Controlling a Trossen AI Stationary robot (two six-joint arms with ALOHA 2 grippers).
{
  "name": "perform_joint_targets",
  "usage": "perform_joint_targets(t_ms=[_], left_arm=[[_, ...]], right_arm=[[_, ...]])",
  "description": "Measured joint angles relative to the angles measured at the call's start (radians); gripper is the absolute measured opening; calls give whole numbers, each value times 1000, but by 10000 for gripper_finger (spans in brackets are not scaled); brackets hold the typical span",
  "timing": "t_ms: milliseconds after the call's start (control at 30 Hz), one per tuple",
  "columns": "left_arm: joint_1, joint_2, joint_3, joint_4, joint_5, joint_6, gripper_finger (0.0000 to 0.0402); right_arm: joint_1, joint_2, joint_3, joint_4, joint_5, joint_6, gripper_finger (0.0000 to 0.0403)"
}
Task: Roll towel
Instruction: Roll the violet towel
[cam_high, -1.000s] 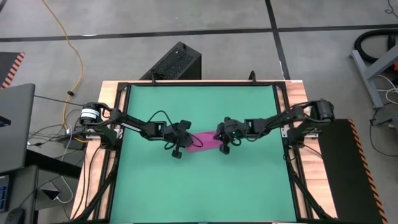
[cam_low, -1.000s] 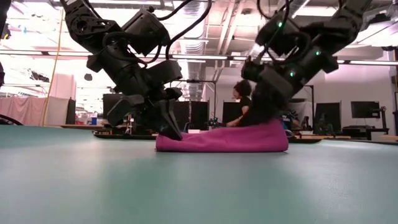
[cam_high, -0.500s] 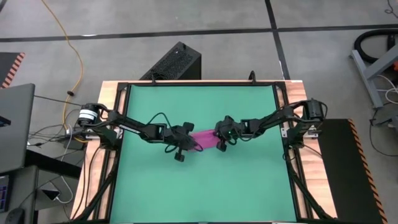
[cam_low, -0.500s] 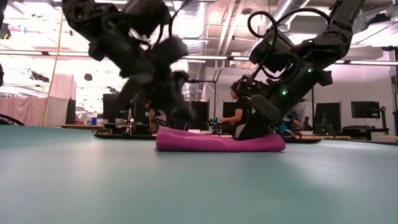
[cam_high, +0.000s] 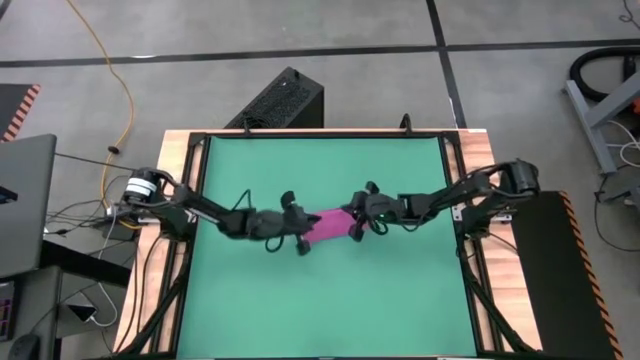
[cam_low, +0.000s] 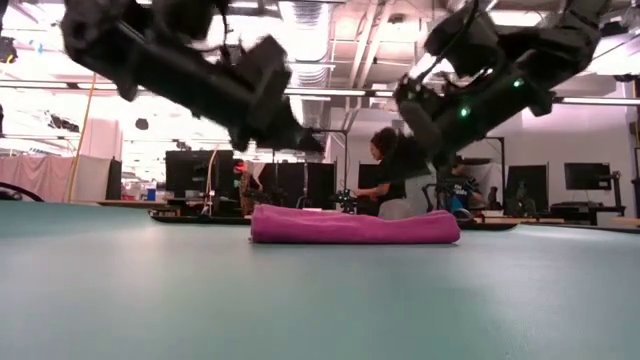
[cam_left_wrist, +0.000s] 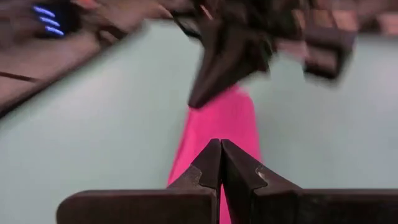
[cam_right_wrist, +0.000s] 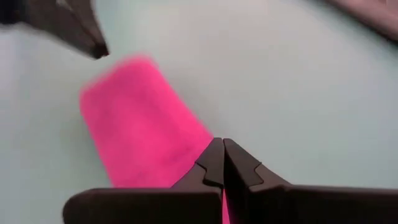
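Observation:
The magenta-pink towel (cam_high: 328, 226) lies as a low, long bundle on the green mat (cam_high: 320, 300) at mid-table, its underside flat on the mat (cam_low: 355, 226). My left gripper (cam_high: 307, 226) hangs shut above the towel's left end (cam_low: 312, 147), clear of it. My right gripper (cam_high: 353, 222) hangs shut above the right end (cam_low: 408, 105), also clear. In the left wrist view the shut fingertips (cam_left_wrist: 221, 144) point along the towel (cam_left_wrist: 224, 118). In the right wrist view the towel (cam_right_wrist: 143, 124) lies beyond the shut fingertips (cam_right_wrist: 222, 143).
The green mat spreads wide on every side of the towel, bounded by a black frame and wooden table edge (cam_high: 190, 230). A black box (cam_high: 285, 100) stands on the floor beyond the far edge. A seated person (cam_low: 388, 165) shows in the room behind.
Both grippers have risen off the towel's ends and now hang clear above it. My left gripper has rolled and tipped up toward level. The towel, bulged higher at its right end a second ago, has settled into a lower, even bundle in the same place.

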Motion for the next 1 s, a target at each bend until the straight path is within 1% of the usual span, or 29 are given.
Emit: perform_joint_targets(t_ms=[67,100,167,267,433,500,567,700,833,933,1000], left_arm=[[-61,0,0,70,-152,-41,0],[-89,0,1,96,-206,-52,0],[-131,0,1,111,-269,-55,0],[-159,34,1,139,-334,-79,0],[-159,188,1,319,-362,-122,0],[-158,243,0,355,-400,-150,0],[-157,275,0,368,-417,-192,0],[-156,297,1,331,-424,-291,0],[-148,297,11,181,-460,-395,0],[-135,297,16,79,-447,-472,0],[-129,297,16,36,-442,-492,0]], right_arm=[[37,-4,-31,104,58,13,18],[55,0,-49,157,87,13,18],[88,24,-84,234,158,18,18],[103,71,-116,325,194,34,18],[99,163,-126,415,213,61,18],[99,193,-125,447,213,73,18],[99,217,-124,457,214,91,18],[99,265,-124,449,217,146,18],[99,302,-124,441,240,188,18],[103,318,-123,453,245,215,17],[109,318,-123,451,245,233,17]])
